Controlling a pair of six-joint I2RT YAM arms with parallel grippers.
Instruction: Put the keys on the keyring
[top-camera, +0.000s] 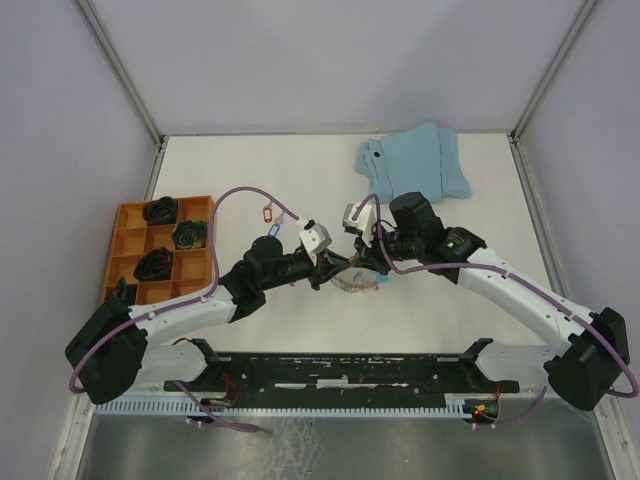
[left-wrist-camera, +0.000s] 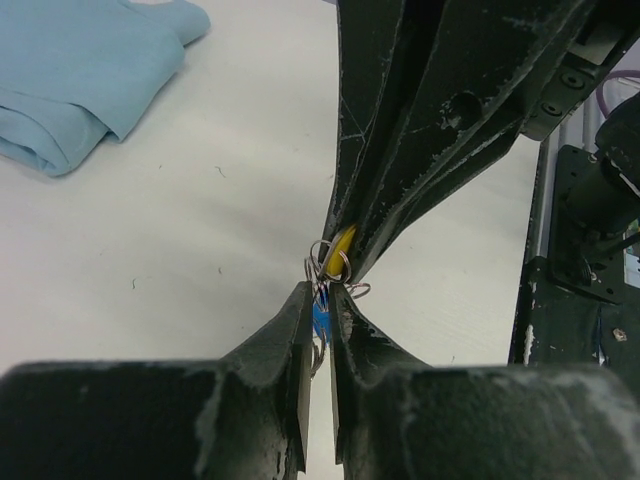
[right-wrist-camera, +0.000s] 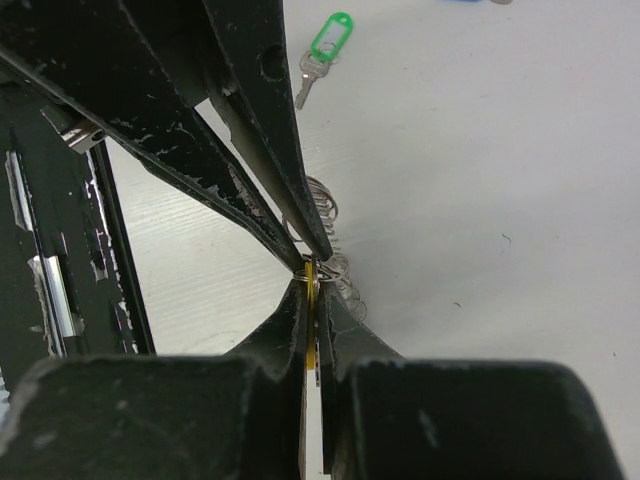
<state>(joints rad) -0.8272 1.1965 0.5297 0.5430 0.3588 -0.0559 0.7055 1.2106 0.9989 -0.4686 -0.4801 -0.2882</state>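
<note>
Both grippers meet tip to tip at mid-table. My left gripper (top-camera: 328, 268) (left-wrist-camera: 320, 292) is shut on the bright blue section of the keyring (left-wrist-camera: 320, 320), whose grey wire coils (right-wrist-camera: 343, 272) hang in the air under the tips (top-camera: 352, 284). The right gripper (top-camera: 360, 262) (right-wrist-camera: 312, 280) is shut on a yellow-tagged key (right-wrist-camera: 311, 300) (left-wrist-camera: 340, 250), edge-on between its pads, with the key's small split ring (left-wrist-camera: 331, 262) right at the keyring. A green-tagged key (right-wrist-camera: 326, 40) lies loose on the table. Red-tagged (top-camera: 266, 213) and blue-tagged (top-camera: 272, 232) keys lie left of the grippers.
A folded light-blue cloth (top-camera: 412, 165) (left-wrist-camera: 80, 70) lies at the back of the table. An orange compartment tray (top-camera: 128, 240) holding dark items stands at the left edge. The black rail with the arm bases (top-camera: 350, 370) runs along the near edge.
</note>
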